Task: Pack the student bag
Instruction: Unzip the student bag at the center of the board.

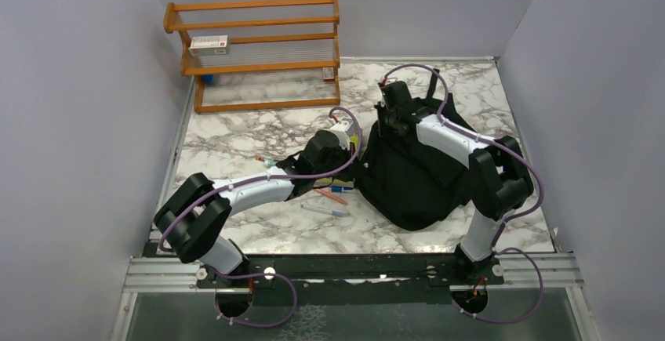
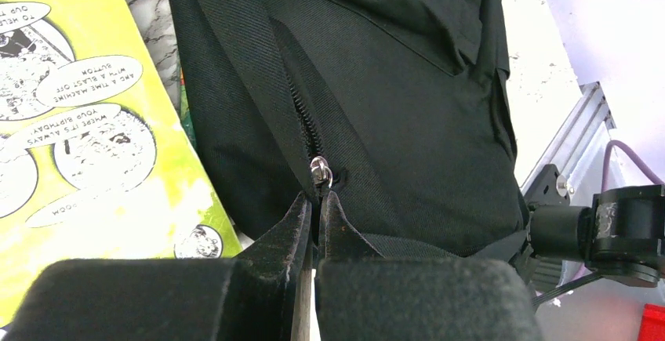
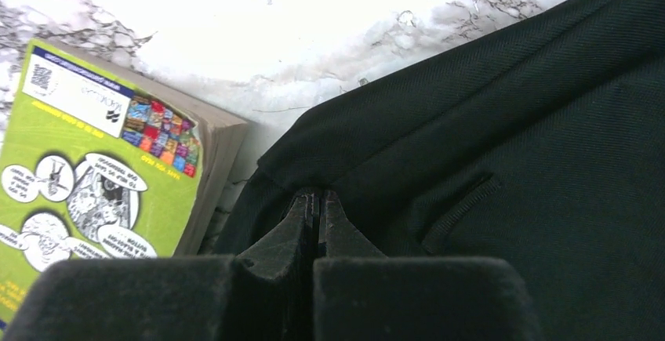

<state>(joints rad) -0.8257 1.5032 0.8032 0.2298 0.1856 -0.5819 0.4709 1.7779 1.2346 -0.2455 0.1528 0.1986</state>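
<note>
Left gripper (image 2: 317, 200) is clenched on the zipper pull (image 2: 320, 173) and right gripper (image 3: 317, 198) pinches fabric of the student bag (image 1: 408, 188), which lies just beside the green book (image 3: 94, 176); I judge I'm unzipping it, so next I pull steadily along the teeth.

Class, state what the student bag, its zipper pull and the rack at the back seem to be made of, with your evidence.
The student bag: woven fabric, possibly synthetic, matte black; diagonal twill ribs show. The zipper pull: likely metal, shiny silver glint. The rack: probably wood, warm orange glossy rails.
</note>
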